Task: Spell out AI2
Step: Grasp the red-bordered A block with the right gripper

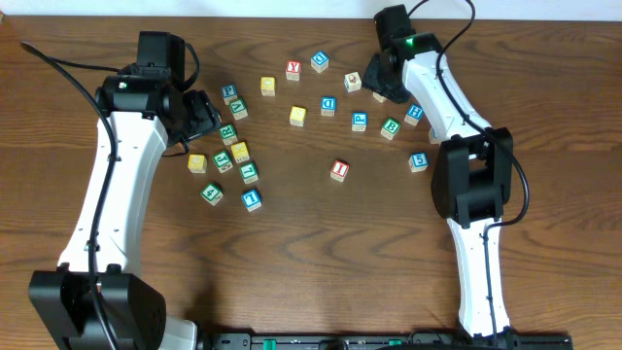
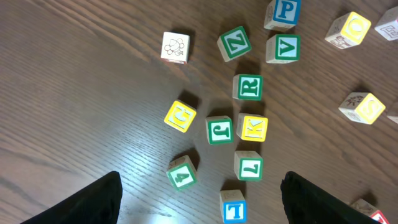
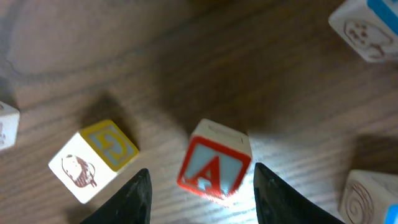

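The red-framed "A" cube (image 3: 214, 163) lies on the table between the two fingers of my right gripper (image 3: 202, 183), which is open and not touching it. In the overhead view the right gripper (image 1: 381, 86) hides that cube. The red "I" cube (image 1: 338, 170) stands alone in the middle of the table. A blue cube (image 1: 360, 121) that looks like the "2" lies left of the right arm; its mark is too small to be sure. My left gripper (image 1: 202, 115) is open and empty over the left cluster of cubes, as the left wrist view (image 2: 200, 190) shows.
A yellow cube (image 3: 102, 158) lies just left of the "A" cube, and a pale cube (image 3: 373, 196) to its right. The red "Y" cube (image 1: 293, 70) and a blue cube (image 1: 328, 105) lie at the back. Green and yellow cubes (image 2: 219, 129) and a blue "T" cube (image 2: 234, 208) lie below the left gripper.
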